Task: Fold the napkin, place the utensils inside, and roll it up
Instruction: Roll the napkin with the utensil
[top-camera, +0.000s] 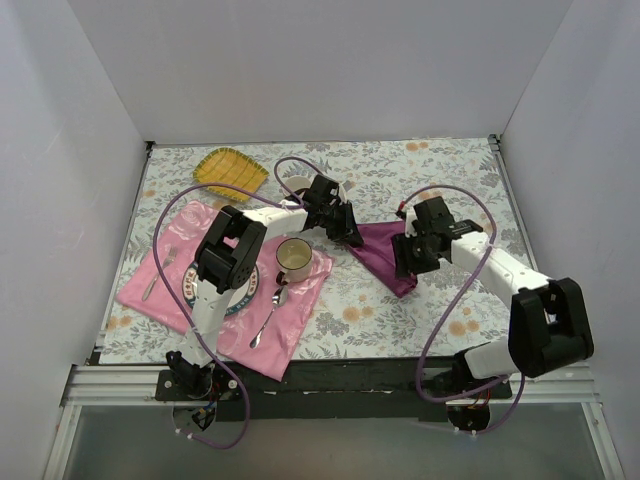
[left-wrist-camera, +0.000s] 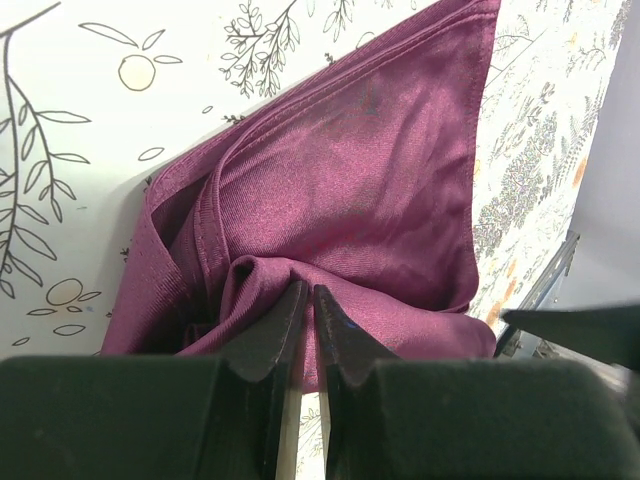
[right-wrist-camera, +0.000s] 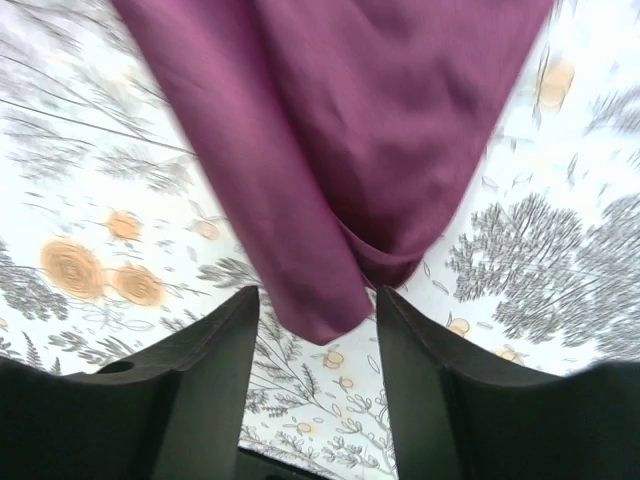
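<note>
The dark purple napkin (top-camera: 385, 255) lies folded into a pointed shape on the flowered tablecloth, right of centre. My left gripper (top-camera: 352, 238) is at its left corner, shut on a bunched fold of the napkin (left-wrist-camera: 350, 170), with its jaws pinched together (left-wrist-camera: 310, 292). My right gripper (top-camera: 405, 268) hovers over the napkin's near tip and is open (right-wrist-camera: 318, 296). The tip of the napkin (right-wrist-camera: 350, 130) hangs between its fingers without touching them. The utensils show in the top view.
A pink placemat (top-camera: 180, 290) on the left carries a plate (top-camera: 240, 297), a cup (top-camera: 293, 257), a silver spoon (top-camera: 268, 322) and a fork (top-camera: 150, 282). A yellow ribbed dish (top-camera: 230, 170) sits at the back left. White walls enclose the table.
</note>
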